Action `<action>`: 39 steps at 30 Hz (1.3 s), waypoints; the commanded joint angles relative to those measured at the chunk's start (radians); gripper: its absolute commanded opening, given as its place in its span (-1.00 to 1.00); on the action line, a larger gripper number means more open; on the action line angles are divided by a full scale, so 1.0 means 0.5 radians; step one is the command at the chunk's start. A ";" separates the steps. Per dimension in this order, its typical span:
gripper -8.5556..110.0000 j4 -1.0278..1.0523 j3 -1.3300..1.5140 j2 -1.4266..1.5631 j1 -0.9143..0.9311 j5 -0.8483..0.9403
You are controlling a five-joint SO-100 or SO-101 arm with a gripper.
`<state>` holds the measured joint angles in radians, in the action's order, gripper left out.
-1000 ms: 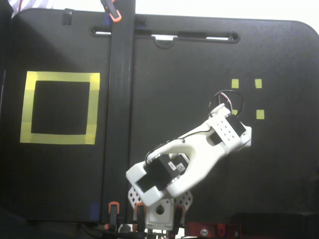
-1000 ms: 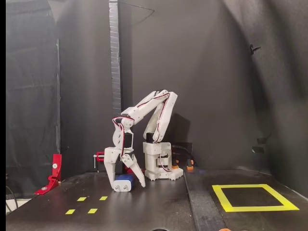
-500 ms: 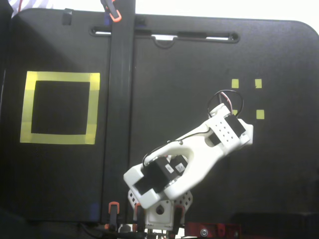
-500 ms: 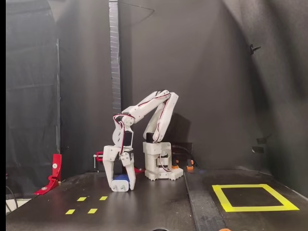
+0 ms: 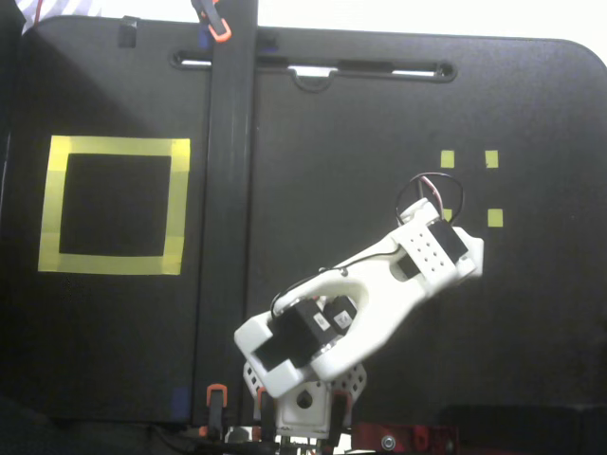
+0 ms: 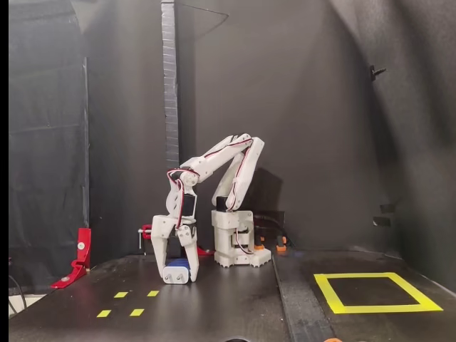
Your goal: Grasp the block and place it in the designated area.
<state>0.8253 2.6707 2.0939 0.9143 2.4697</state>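
Since one second ago the jaws have closed: the two white fingers, then spread on either side of the small dark-blue rounded block [image 6: 177,266], now stand near-parallel against its sides, and the block sits a touch further left in the side-on fixed view. The white two-finger gripper [image 6: 176,274] points straight down, its tips at the black worktop [image 6: 235,306] — gripping the block, which appears to rest on the surface. In the top-down fixed view the white arm [image 5: 365,294] covers the block entirely; the wrist lies just below and left of the small yellow squares [image 5: 469,159], four of them visible there, one partly covered.

The large square frame of wide yellow tape [image 6: 375,293] lies well apart from the block, on the right of the worktop in the side-on view and at the left in the top-down one [image 5: 114,206] — nothing inside it. A red clamp bracket [image 6: 79,257] stands at the left edge, side-on.
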 commanded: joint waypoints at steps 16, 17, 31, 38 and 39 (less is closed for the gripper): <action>-0.47 0.371 -0.273 0.018 -0.031 0.000; -0.47 0.414 -0.316 0.018 -0.040 -0.006; -0.47 0.979 -0.969 -0.101 -0.132 -0.034; -0.47 1.430 -1.491 -0.239 -0.187 -0.046; -0.47 1.491 -1.562 -0.258 -0.190 -0.049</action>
<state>1.5186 1.9880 1.9696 0.8237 2.4528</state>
